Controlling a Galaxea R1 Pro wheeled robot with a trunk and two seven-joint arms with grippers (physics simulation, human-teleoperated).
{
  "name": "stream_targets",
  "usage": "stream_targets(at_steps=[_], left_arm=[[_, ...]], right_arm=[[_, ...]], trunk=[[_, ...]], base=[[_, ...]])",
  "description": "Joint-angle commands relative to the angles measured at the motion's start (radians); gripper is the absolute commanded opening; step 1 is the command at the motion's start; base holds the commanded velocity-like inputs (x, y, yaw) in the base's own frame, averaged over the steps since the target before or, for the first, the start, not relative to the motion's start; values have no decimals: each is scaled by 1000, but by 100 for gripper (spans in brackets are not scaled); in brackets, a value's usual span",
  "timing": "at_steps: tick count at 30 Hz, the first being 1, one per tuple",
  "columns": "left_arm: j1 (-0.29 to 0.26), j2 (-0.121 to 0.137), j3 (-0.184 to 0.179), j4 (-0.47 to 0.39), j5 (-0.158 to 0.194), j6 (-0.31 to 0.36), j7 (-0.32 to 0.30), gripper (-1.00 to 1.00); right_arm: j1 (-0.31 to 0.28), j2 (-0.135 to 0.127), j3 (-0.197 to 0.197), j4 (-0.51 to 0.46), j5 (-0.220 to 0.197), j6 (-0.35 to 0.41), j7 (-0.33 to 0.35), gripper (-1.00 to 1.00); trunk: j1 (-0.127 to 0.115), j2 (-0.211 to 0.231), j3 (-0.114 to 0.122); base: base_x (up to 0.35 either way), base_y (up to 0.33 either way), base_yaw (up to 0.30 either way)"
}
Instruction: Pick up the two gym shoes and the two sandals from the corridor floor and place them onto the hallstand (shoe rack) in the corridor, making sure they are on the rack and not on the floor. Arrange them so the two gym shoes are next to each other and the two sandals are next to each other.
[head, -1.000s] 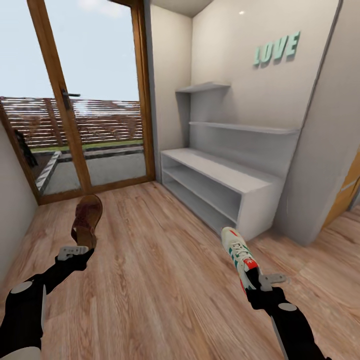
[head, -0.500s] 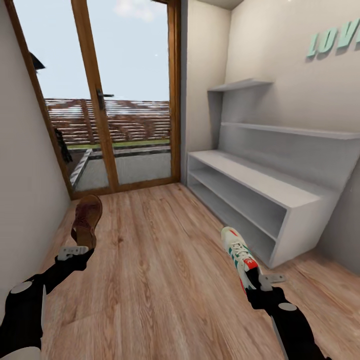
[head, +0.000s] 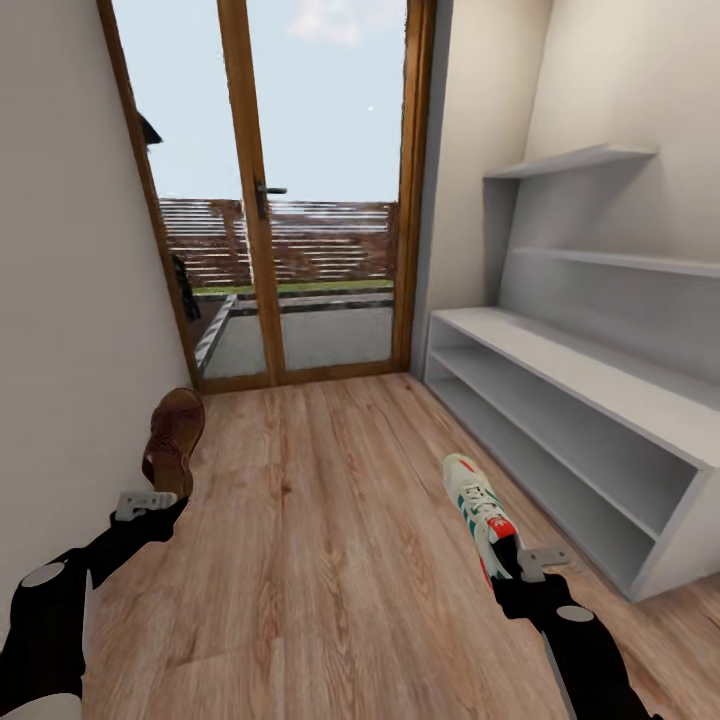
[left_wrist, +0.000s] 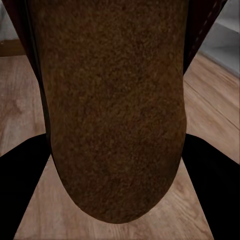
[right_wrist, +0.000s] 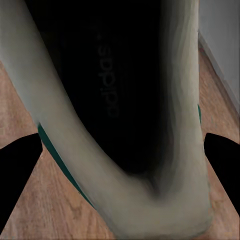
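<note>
My left gripper is shut on a dark brown sandal held up off the corridor floor. The left wrist view looks along the sandal's tan footbed. My right gripper is shut on the heel of a white gym shoe with green stripes and a red tongue, toe pointing away. Its dark inside shows in the right wrist view. The pale grey hallstand stands along the right wall, its low bench and two shelf slots bare.
A wood-framed glass door closes the far end of the corridor. A plain wall runs close along the left. Stepped wall shelves rise above the bench.
The camera has turned left: the hallstand slid right in the picture and the left wall came into view. Both arms hold their shoes in the same pose.
</note>
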Motion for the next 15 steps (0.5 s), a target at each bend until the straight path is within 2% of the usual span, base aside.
stream_targets(at_steps=[1,5,15], left_arm=[[-1,0,2,-1,-2,6,-7,-100],[-1,0,3,-1,-2,6,-7,-100],[-1,-2,2,-1,-2,6,-7,-100]], right_arm=[[-1,1,-2,-2,11,4,9,-100],[-1,1,-2,-2,10,4,9,-100],[0,-1,-2,-2,10,4,11,-100]], trunk=[[0,0,-1],[0,0,-1],[0,0,-1]], base=[[335,89,276],[338,78,197],[341,15,17]])
